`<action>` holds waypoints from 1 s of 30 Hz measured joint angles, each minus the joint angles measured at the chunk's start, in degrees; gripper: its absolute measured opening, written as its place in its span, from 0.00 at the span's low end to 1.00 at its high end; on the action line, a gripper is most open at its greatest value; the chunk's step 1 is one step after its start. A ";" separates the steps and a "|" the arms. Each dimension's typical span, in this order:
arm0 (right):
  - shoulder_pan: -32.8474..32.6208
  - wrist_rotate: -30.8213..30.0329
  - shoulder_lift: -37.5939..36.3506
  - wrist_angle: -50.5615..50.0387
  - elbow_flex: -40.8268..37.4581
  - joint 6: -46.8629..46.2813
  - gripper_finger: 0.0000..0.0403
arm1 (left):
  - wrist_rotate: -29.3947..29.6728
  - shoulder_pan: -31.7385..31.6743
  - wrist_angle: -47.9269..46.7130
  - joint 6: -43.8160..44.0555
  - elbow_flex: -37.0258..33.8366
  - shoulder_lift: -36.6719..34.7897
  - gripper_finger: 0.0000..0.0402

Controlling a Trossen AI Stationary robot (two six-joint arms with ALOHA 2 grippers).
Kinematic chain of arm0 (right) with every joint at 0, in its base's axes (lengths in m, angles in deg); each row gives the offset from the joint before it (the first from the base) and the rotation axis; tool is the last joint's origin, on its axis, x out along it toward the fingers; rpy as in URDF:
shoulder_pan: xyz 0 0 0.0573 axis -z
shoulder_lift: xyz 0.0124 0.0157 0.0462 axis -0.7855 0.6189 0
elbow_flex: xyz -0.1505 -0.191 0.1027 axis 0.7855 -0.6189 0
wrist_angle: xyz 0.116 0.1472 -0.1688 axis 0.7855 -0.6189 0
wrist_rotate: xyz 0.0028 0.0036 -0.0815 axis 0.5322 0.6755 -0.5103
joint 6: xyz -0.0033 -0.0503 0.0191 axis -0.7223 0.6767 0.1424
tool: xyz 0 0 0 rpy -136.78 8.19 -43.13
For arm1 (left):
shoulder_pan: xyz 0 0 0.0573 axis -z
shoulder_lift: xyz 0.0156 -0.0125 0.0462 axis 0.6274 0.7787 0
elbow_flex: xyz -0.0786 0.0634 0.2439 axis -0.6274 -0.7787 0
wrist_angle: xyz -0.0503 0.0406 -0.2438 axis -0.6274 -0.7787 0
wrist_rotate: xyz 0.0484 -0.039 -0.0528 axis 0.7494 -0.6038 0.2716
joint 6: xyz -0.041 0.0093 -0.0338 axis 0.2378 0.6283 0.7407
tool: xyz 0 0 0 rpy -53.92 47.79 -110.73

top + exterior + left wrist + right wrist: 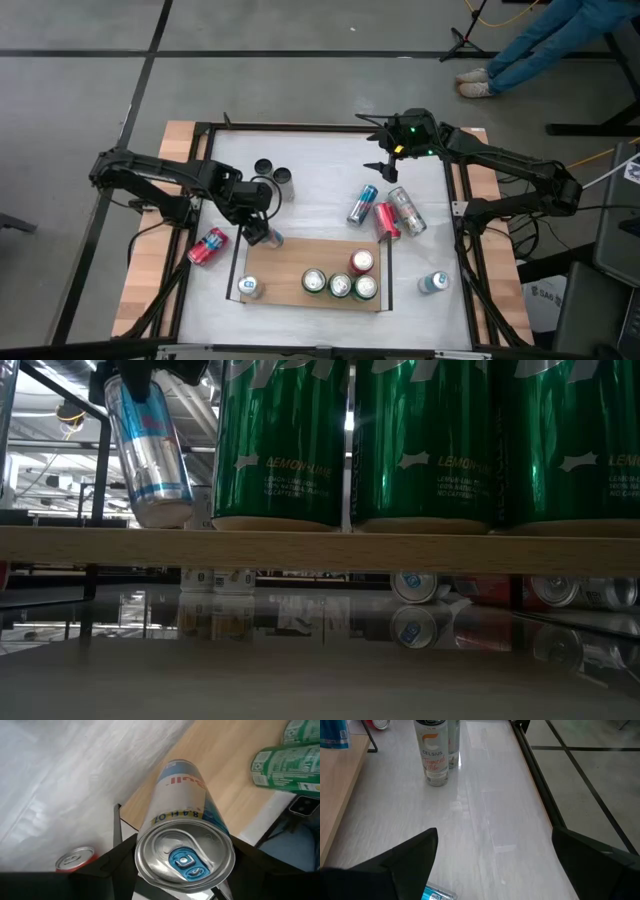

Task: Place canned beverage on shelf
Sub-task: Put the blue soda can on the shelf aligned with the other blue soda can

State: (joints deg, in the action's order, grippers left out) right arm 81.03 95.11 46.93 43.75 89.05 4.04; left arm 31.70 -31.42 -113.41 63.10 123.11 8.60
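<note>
Left gripper (pixel 262 234) jaws grasp silver-blue can (pixel 150 450), tilted, base just above shelf (pixel 320 547).

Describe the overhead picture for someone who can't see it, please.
Seen from above, the left gripper holds a silver-blue can at the back left corner of a wooden shelf on a white table. The shelf holds five upright cans; more cans stand or lie around it. The right gripper waits open near the table's far edge.
</note>
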 joint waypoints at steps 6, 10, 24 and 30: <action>-0.01 -0.01 0.00 -0.02 0.00 0.00 0.95 | -0.05 0.27 0.10 -0.41 0.00 1.49 0.57; 0.00 -0.01 0.00 -0.02 0.00 0.00 0.95 | -0.04 0.24 0.16 -0.48 0.00 2.49 0.57; -0.01 -0.01 0.00 -0.02 0.00 0.00 0.95 | 0.27 0.24 0.41 -0.35 0.00 2.69 0.57; 0.01 -0.01 0.00 -0.03 0.00 0.00 0.95 | 0.34 0.26 0.53 -0.26 0.00 2.69 0.57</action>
State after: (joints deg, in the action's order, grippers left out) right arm 81.04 95.10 46.93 43.72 89.05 4.04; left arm 32.04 -31.15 -112.88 62.84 123.11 11.29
